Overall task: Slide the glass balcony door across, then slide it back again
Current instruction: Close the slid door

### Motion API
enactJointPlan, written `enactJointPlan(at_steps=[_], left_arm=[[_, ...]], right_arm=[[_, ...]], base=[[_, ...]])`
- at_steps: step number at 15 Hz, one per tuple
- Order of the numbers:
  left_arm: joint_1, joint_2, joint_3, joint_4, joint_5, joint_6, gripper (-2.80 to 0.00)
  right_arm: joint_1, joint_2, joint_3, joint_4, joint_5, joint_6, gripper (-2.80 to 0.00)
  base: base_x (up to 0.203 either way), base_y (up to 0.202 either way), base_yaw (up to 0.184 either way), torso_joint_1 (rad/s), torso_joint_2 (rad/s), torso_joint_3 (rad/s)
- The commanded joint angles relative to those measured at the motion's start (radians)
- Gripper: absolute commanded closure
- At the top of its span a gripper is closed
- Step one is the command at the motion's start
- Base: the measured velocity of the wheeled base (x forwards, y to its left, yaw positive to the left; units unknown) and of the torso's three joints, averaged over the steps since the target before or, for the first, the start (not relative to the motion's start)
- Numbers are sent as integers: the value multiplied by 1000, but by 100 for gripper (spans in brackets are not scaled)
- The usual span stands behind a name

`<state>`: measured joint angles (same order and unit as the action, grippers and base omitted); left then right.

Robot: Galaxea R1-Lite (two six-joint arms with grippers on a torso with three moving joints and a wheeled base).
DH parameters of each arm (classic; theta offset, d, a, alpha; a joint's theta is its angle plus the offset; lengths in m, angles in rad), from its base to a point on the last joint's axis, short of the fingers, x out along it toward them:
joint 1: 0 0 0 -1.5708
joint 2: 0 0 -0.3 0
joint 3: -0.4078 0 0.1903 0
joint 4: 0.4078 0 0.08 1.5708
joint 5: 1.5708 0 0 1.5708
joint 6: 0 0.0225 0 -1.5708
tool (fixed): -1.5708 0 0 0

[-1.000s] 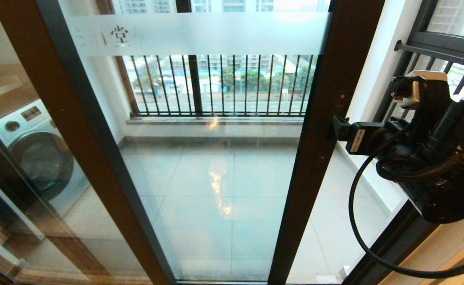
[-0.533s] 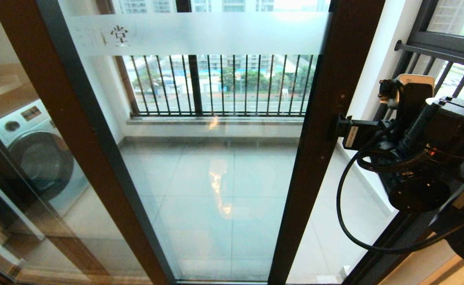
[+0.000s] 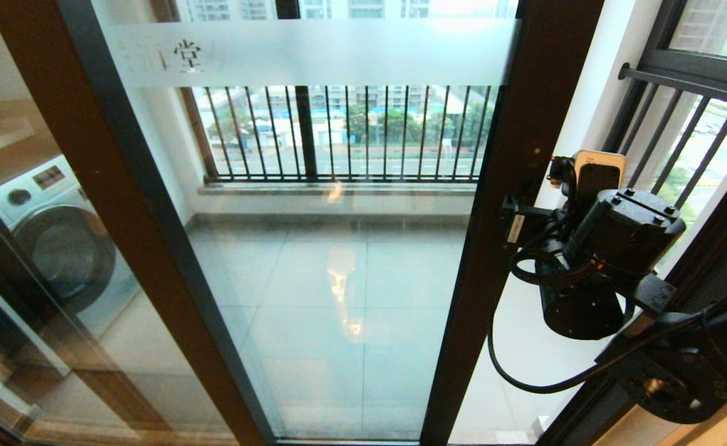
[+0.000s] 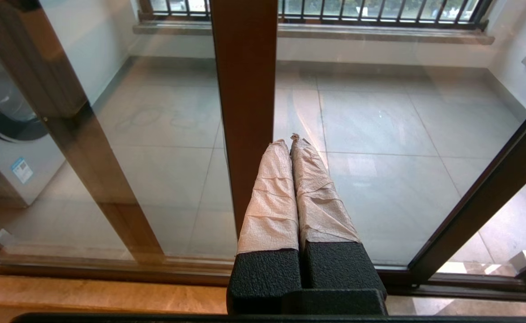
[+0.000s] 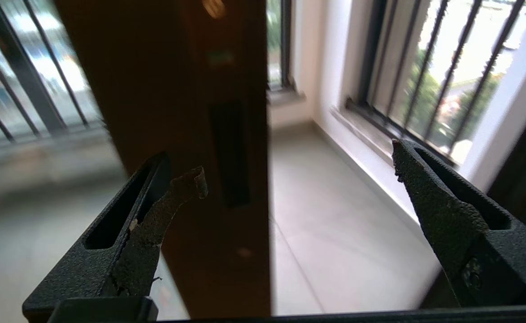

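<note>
The glass balcony door (image 3: 338,248) fills the middle of the head view, with a frosted band (image 3: 313,52) near its top and a dark brown frame. My right gripper (image 3: 515,220) is at the door's right upright (image 3: 524,124), about mid-height. In the right wrist view this gripper (image 5: 296,175) is open and holds nothing. The upright's free edge and its black handle slot (image 5: 230,152) lie between the fingers (image 5: 168,193). My left gripper (image 4: 289,141) is shut on nothing, its taped fingers close beside a brown upright (image 4: 245,89); it is outside the head view.
A washing machine (image 3: 53,241) shows through the plain pane on the left. Black-barred railings (image 3: 351,133) line the balcony's far side and the right window (image 3: 679,124). An open gap lies between the door's right upright and the dark doorway frame (image 3: 586,402).
My right arm has swung left and turned, bringing its gripper up to the door's right upright. The door itself has not moved.
</note>
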<state>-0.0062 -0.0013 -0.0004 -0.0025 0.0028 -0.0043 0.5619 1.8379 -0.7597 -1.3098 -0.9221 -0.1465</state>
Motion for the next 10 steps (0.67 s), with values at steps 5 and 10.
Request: enactJointPlan(at_steps=[5,10], left_arm=[[0,1,0,-1,0,0,0],[0,1,-1,-1,0,0,0]], right_arm=[[15,12,68,-204,-5,-149,-280],[53,-315,68,391,30,-69,-280]], base=[[0,0,0,0,0,0],[0,0,0,0,0,0]])
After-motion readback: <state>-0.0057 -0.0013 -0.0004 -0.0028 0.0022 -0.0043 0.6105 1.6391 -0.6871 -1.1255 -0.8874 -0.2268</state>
